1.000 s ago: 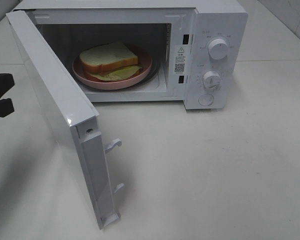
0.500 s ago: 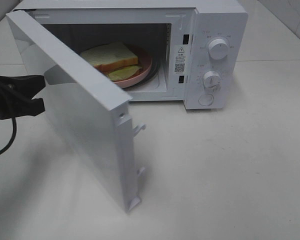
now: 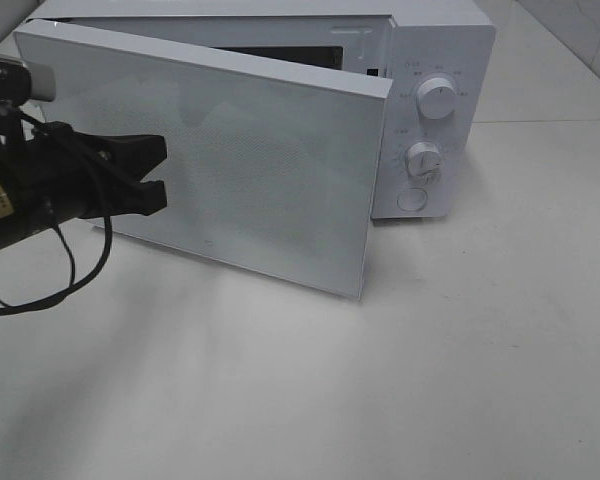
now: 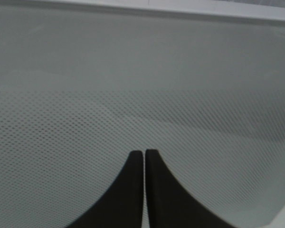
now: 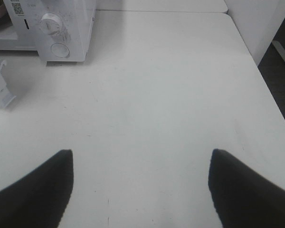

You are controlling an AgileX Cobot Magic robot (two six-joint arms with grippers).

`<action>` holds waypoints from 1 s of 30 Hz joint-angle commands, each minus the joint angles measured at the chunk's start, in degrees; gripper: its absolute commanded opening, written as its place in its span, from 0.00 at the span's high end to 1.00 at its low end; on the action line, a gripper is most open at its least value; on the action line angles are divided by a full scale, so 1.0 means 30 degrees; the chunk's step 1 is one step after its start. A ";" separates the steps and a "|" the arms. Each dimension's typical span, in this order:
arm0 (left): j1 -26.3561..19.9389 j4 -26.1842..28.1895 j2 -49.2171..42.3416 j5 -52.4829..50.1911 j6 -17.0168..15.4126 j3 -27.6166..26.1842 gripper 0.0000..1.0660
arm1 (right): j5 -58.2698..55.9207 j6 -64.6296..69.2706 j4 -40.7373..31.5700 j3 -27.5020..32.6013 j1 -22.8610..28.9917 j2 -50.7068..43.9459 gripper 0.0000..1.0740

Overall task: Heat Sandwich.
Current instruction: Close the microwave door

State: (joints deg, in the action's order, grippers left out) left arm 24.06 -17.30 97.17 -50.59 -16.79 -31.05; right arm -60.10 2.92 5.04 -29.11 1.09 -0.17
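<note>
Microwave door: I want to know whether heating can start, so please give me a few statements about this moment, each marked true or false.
1. The door is fully latched. False: it stands ajar, with a gap at its free edge.
2. The left gripper is shut, at the door's front. True.
3. The right gripper is shut. False: it is open and empty above the table.
4. The microwave has two knobs on its panel. True.

White microwave (image 3: pixel 442 40), its door (image 3: pixel 250 170) finely dotted grey-white mesh — off-white table (image 3: pixel 450 370); left gripper (image 3: pixel 163 173) with black jaws.
</note>
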 commanded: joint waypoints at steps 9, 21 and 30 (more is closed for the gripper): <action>0.2082 0.1070 0.1986 0.1089 -0.0115 -0.3037 1.00 | 0.0153 0.0057 -0.0038 0.0076 -0.0153 -0.0477 0.29; 0.3591 0.1604 0.3858 0.2597 -0.0115 -0.6952 1.00 | 0.0153 0.0057 -0.0038 0.0076 -0.0153 -0.0477 0.29; 0.3686 0.1681 0.4794 0.2960 -0.0172 -0.9148 1.00 | 0.0153 0.0038 -0.0038 0.0076 -0.0153 -0.0477 0.29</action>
State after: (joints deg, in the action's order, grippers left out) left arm 34.84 -13.12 111.33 -42.06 -16.84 -57.18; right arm -60.10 2.92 5.04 -29.11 1.09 -0.17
